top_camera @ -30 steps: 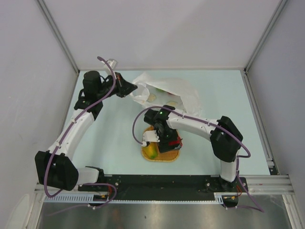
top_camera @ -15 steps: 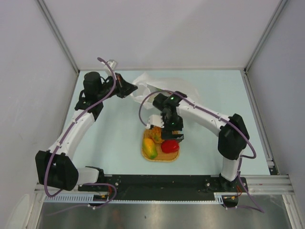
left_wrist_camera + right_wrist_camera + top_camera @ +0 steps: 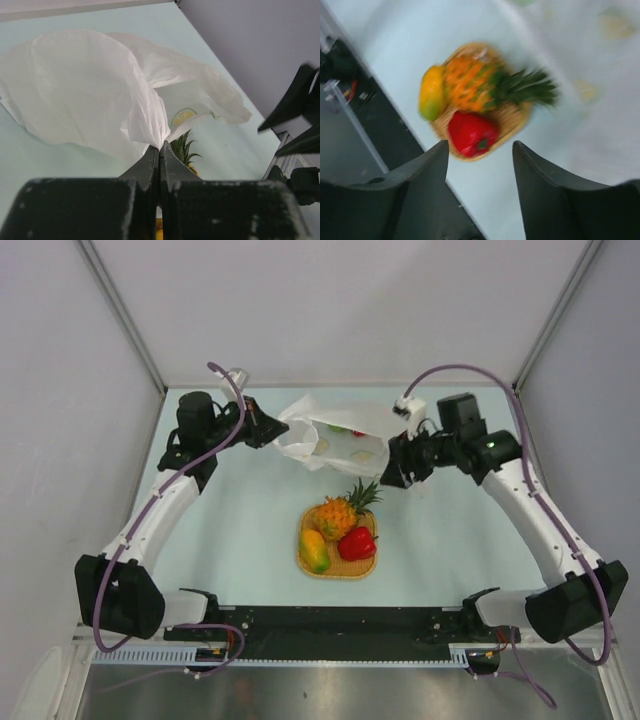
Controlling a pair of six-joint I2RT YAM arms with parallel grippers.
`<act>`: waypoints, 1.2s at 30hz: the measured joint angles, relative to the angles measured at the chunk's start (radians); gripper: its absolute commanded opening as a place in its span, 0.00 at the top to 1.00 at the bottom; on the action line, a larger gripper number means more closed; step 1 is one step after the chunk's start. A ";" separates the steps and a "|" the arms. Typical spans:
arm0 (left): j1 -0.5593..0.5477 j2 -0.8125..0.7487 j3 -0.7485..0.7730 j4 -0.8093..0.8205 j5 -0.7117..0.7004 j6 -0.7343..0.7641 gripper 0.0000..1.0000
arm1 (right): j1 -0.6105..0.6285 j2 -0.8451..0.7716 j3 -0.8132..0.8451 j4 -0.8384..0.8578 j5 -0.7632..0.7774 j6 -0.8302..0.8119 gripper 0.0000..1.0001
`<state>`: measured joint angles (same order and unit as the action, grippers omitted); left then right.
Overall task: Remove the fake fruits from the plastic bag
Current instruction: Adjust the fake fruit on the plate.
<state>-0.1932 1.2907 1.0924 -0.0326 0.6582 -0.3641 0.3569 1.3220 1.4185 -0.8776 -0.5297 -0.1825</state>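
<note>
The right gripper (image 3: 398,472) has swung from the mat (image 3: 338,570) to the bag (image 3: 345,435) at the desk's (image 3: 240,530) far edge, jaws spread. The pineapple (image 3: 338,516), mango (image 3: 314,551) and pepper (image 3: 357,544) lie on the mat; the left gripper (image 3: 275,427) pinches the bag.

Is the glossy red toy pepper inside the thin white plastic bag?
No, the pepper lies on the flat woven orange mat, apart from the bag.

We count one pineapple (image 3: 338,516), one mango (image 3: 314,551), one red pepper (image 3: 357,544) (all three on one woven mat (image 3: 345,569)), one plastic bag (image 3: 300,435), one left arm (image 3: 160,508), one right arm (image 3: 540,520).
</note>
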 measured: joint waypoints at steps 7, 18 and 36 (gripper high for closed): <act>0.000 0.019 0.029 -0.116 0.000 0.088 1.00 | 0.102 0.032 -0.382 0.061 -0.185 0.159 0.62; 0.000 0.113 0.098 -0.224 0.002 0.182 1.00 | -0.101 0.107 -0.581 0.336 -0.215 0.407 0.42; 0.000 0.140 0.114 -0.217 0.001 0.189 1.00 | -0.097 0.202 -0.623 0.514 -0.270 0.587 0.64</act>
<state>-0.1932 1.4311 1.2068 -0.2501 0.6590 -0.1749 0.2596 1.5242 0.7956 -0.3637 -0.7994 0.4042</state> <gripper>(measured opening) 0.008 0.395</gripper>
